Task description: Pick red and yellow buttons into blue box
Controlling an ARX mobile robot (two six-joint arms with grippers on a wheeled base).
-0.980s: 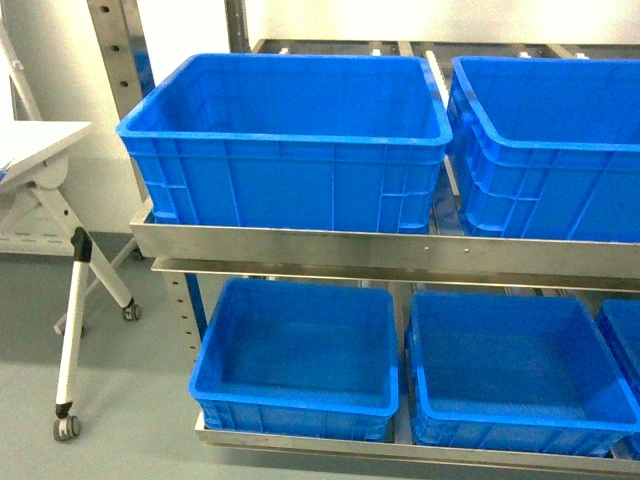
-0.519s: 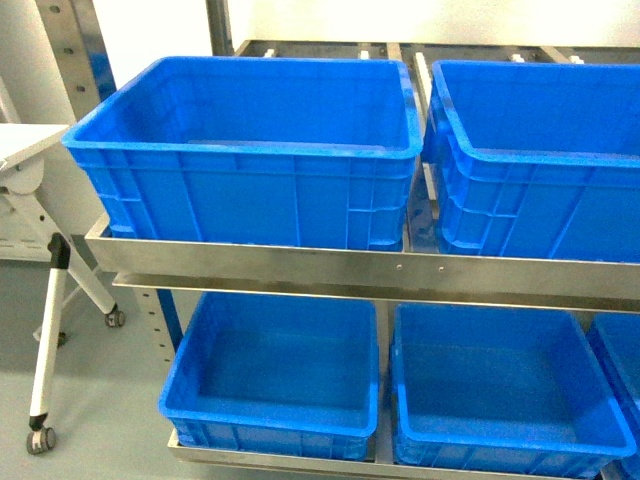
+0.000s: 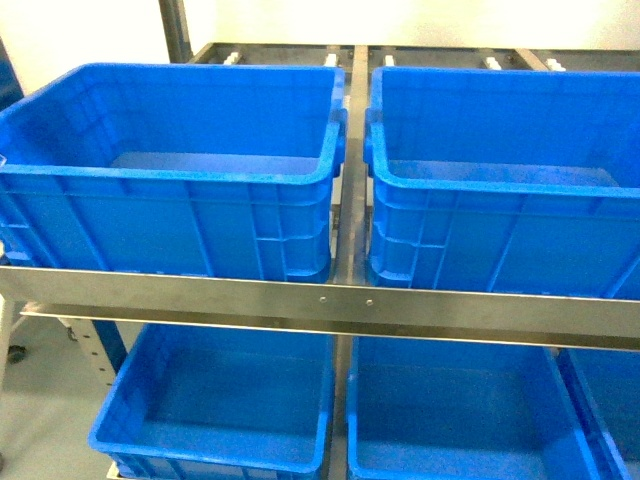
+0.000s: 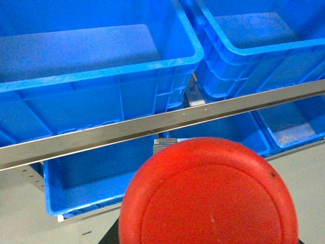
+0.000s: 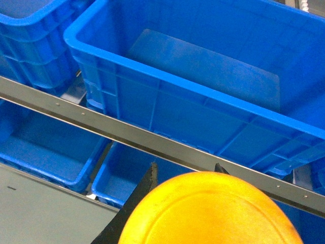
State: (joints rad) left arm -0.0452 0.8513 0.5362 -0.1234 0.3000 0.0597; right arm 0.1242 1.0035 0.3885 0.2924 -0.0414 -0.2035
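The red button (image 4: 208, 195) fills the bottom of the left wrist view with its domed cap. It hangs in the air in front of the rack, and the cap hides my left gripper except for a dark sliver (image 4: 110, 235). The yellow button (image 5: 210, 211) sits the same way in my right gripper (image 5: 186, 170), a black fingertip (image 5: 150, 173) showing on each side of the cap. Two deep blue boxes stand side by side on the upper shelf, the left one (image 3: 150, 225) and the right one (image 3: 500, 245). Both look bare inside. Neither gripper shows in the head view.
A steel shelf rail (image 3: 320, 300) runs across in front of the upper boxes. Below it stand more blue crates (image 3: 220, 400) (image 3: 450, 410). Grey floor (image 4: 20, 223) lies in front of the rack. A narrow gap (image 3: 350, 150) separates the two upper boxes.
The head view has swung right and closer to the rack. The white folding table and the rack's left post have mostly left the view, and the two upper boxes are now centred.
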